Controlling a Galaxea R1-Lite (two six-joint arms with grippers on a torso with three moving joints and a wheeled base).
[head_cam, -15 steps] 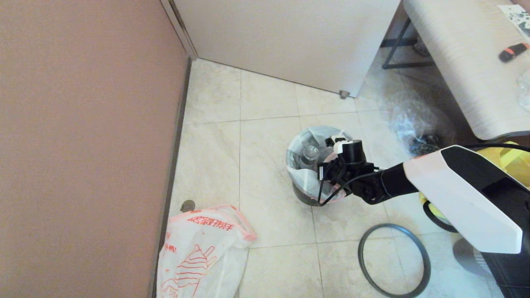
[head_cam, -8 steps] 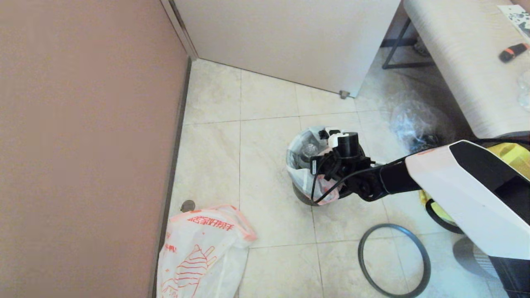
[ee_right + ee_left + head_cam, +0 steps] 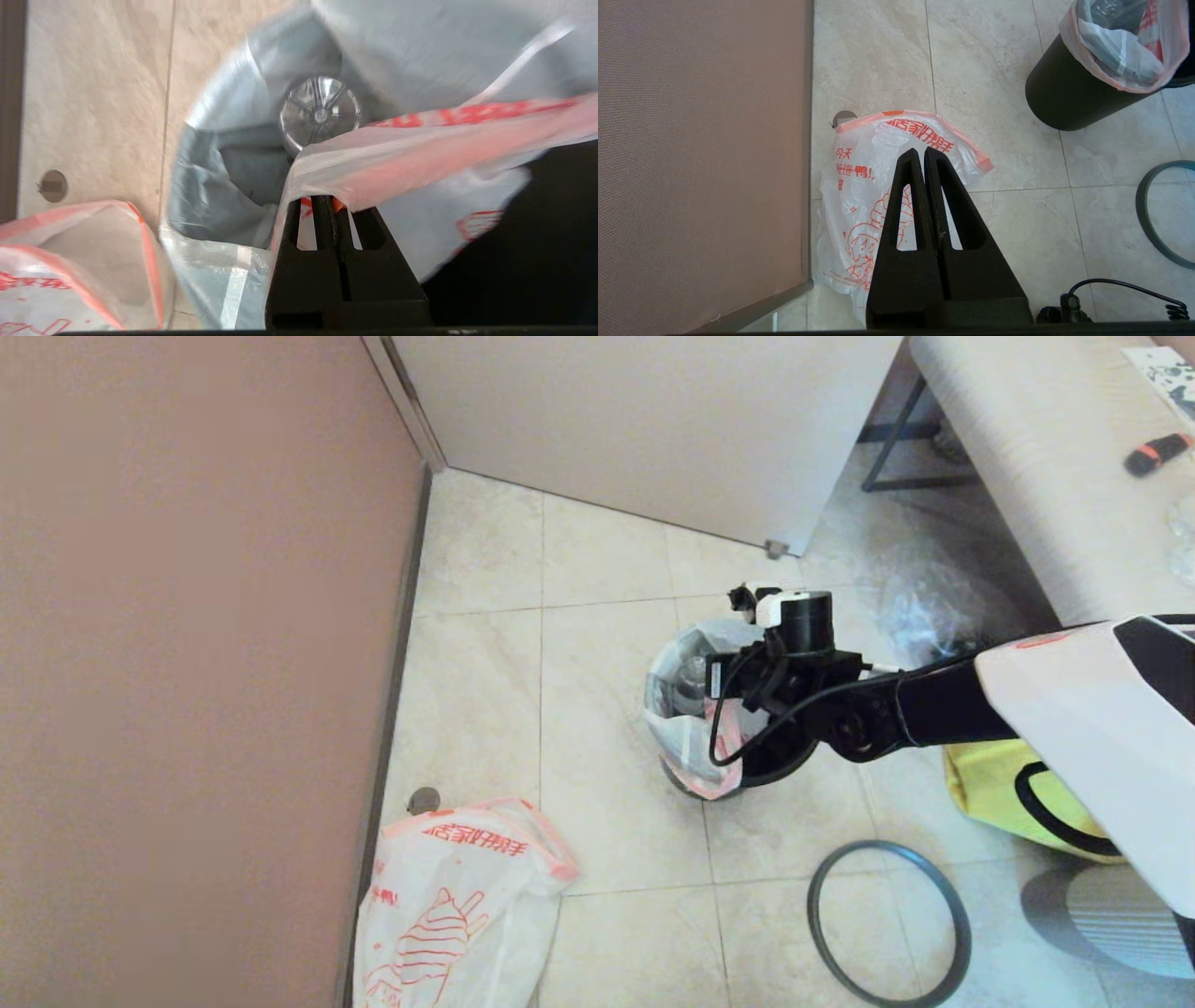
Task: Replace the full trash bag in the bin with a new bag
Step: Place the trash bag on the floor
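Nearest to me, my left end effector [image 3: 921,156] hangs above the floor with its two black fingers pressed together and nothing between them. Directly beneath it the new bag [image 3: 457,896] lies limp on the tiled floor [image 3: 607,821] against the foot of the brown wall [image 3: 187,663]; its pink rim faces away from me, and its red-orange print shows a line drawing of a hand and several rows of Chinese characters, of which I can read only a few with confidence, among them 今天 and 鸭 followed by an exclamation mark. A small round metal fitting [image 3: 424,800] sits in the floor just beyond the bag's rim. To my right a thin dark grey hoop [image 3: 889,922] lies flat on the tiles, apart from the bin, and a yellow bag [image 3: 1018,793] with a black handle rests beside it, partly under my right arm. Further out stands the bin [image 3: 1069,93], black and ribbed, upright. The full trash bag [image 3: 686,709] sits in it, its pink rim draped over the bin's near edge, with a clear bottle [image 3: 320,112] visible inside. My right end effector [image 3: 327,201] is clamped on a fold of that bag's pink-edged rim, which is pulled taut across the bin's mouth. Beyond that lies a crumpled clear bag [image 3: 929,607], then a pale counter [image 3: 1046,476] carrying a black and orange object [image 3: 1158,454], and a white door [image 3: 653,420].
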